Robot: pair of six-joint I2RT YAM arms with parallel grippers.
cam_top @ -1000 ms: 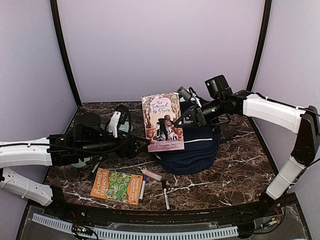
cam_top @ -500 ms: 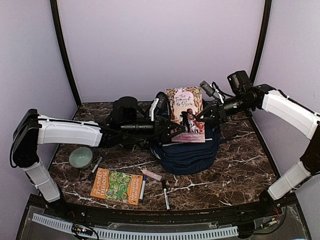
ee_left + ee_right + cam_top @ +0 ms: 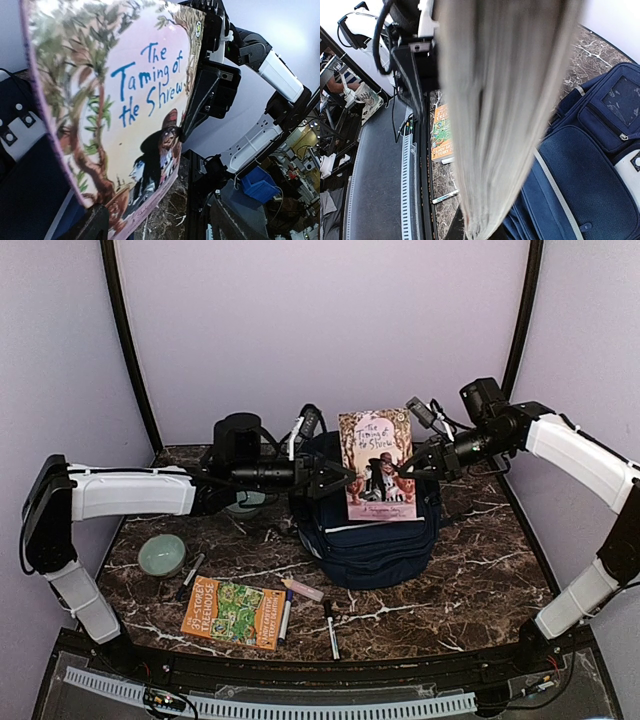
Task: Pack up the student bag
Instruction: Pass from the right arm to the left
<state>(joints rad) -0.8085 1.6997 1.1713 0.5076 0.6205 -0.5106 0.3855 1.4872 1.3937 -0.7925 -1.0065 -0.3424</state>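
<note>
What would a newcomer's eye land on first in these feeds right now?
First, the Taming of the Shrew picture book, held upright over the navy student bag at the back centre of the table, with the right pincer gripping its right edge. The left pincer points at the book's left edge, though contact is unclear. Next, the orange book lying flat at the front left.

Both arms stretch inward, facing each other. The right gripper (image 3: 420, 462) clamps the book (image 3: 377, 465); the left gripper (image 3: 338, 480) points at it from the opposite side.
</note>
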